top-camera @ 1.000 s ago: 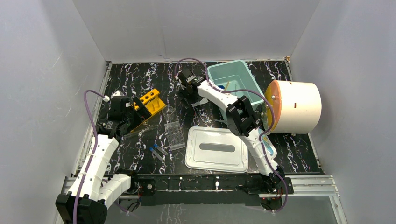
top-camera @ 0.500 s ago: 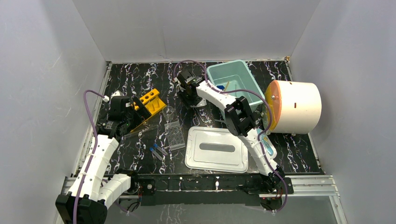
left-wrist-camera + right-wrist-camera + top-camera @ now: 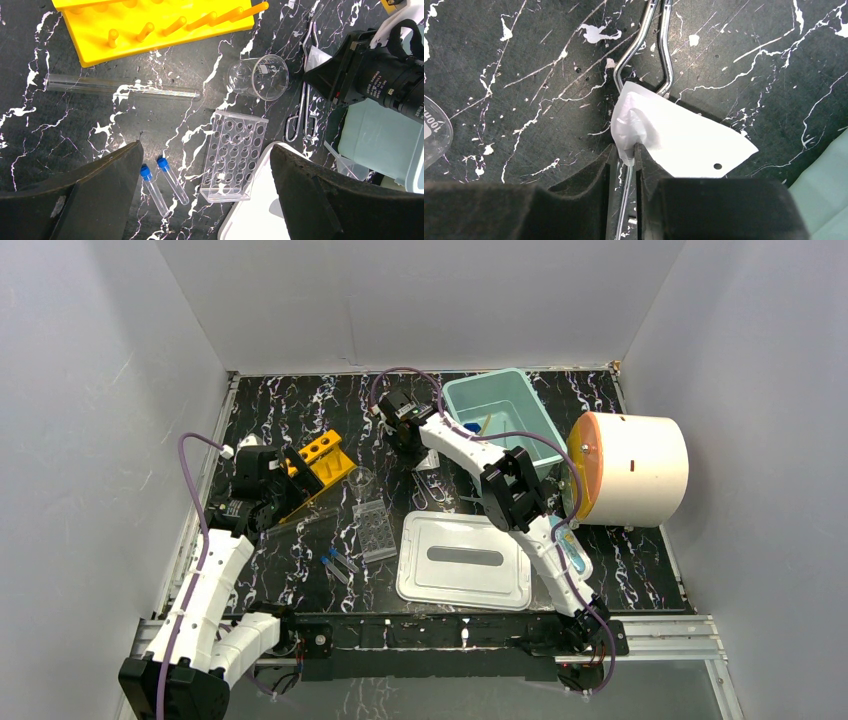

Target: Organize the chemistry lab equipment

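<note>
The yellow test-tube rack (image 3: 320,460) (image 3: 150,25), a clear beaker (image 3: 360,480) (image 3: 260,77), a clear well plate (image 3: 375,530) (image 3: 232,155) and two blue-capped tubes (image 3: 338,565) (image 3: 167,180) lie on the black mat. My left gripper (image 3: 265,475) (image 3: 205,147) hangs wide open above them, holding nothing. The metal forceps (image 3: 432,488) (image 3: 644,30) lie right of the beaker, their middle under a white sheet (image 3: 684,140) with a punched hole. My right gripper (image 3: 408,438) (image 3: 625,150) is down at the mat, its jaws pinching a crumpled corner of that sheet.
A long clear tube (image 3: 120,87) lies below the rack. A teal bin (image 3: 500,410) stands at the back right with small items inside. A white lid (image 3: 465,560) lies at the front centre. A white drum with an orange face (image 3: 630,470) sits on the right.
My right gripper has shifted slightly left and back, and its jaws have closed from wide apart onto the white sheet. The left arm has not moved.
</note>
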`<state>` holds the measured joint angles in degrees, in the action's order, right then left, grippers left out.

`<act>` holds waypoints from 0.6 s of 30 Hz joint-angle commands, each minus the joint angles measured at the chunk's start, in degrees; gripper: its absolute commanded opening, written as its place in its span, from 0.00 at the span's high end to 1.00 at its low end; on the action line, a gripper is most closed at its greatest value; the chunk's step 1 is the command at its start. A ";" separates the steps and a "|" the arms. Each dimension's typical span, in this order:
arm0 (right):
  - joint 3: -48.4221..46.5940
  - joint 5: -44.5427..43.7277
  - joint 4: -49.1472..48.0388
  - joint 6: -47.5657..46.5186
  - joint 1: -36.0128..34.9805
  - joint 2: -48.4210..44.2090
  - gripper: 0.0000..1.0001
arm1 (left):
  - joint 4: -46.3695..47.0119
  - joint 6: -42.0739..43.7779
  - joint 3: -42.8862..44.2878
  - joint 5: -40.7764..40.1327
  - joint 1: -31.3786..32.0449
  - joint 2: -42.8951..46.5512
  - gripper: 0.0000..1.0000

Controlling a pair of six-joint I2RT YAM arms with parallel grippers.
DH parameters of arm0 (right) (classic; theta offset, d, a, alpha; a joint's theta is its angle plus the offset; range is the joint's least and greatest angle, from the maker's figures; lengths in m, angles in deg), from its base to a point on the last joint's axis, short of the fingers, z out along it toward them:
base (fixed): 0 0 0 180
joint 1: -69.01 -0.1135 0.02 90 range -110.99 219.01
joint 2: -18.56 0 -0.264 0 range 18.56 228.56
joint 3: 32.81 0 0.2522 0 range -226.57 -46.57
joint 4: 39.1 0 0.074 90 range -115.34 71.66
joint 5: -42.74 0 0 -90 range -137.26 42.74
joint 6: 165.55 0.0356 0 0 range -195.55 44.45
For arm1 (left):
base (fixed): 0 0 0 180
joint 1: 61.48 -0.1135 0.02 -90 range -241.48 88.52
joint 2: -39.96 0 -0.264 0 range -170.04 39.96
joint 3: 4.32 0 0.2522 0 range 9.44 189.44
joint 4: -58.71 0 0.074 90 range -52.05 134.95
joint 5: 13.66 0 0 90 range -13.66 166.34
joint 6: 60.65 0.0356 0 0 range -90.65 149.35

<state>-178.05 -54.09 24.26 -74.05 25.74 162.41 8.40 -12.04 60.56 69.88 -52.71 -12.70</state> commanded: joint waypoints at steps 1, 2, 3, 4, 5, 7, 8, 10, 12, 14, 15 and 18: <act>-2.55 0.12 0.00 -0.27 -0.41 -0.75 0.77 | -1.06 0.08 1.37 -0.84 0.19 1.07 0.02; -2.55 0.27 -0.03 -0.27 -0.42 -0.84 0.78 | -0.97 0.08 1.36 -0.84 0.19 1.01 0.02; -2.62 0.38 -0.03 -0.27 -0.42 -0.85 0.80 | -1.01 0.09 1.36 -0.81 0.19 0.99 0.02; -2.70 0.51 0.02 -0.27 -0.37 -0.94 0.81 | -0.97 0.10 1.28 -0.76 0.19 0.98 0.02; -2.93 0.55 0.12 -0.27 -0.39 -1.05 0.82 | -0.97 0.08 1.27 -0.75 0.19 0.98 0.02; -2.99 0.74 0.11 -0.27 -0.39 -1.55 0.83 | -0.97 0.16 1.28 -0.79 0.19 0.98 0.02; -2.99 0.84 0.06 -0.27 -0.35 -1.79 0.83 | -0.97 0.27 1.35 -0.69 0.15 0.98 0.02; -2.91 1.26 0.09 -0.27 -0.41 -2.50 0.84 | -0.95 0.34 1.34 -0.70 0.19 0.98 0.02; -2.67 1.83 -0.03 -0.27 -0.39 -3.13 0.83 | -0.97 0.34 1.36 -0.66 0.19 0.98 0.02; -2.56 2.00 0.00 -0.27 -0.36 -3.51 0.83 | -0.91 0.34 1.36 -0.58 0.19 0.99 0.02; -2.49 2.04 -0.06 -0.27 -0.34 -3.69 0.84 | -0.90 0.34 1.36 -0.60 0.19 0.98 0.02; -2.38 1.80 -0.25 -0.27 -0.42 -3.99 0.84 | -0.93 0.34 1.31 -0.57 0.19 0.97 0.02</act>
<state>-178.47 -53.15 24.24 -74.22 25.70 162.30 8.42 -12.00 60.56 69.90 -52.71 -12.70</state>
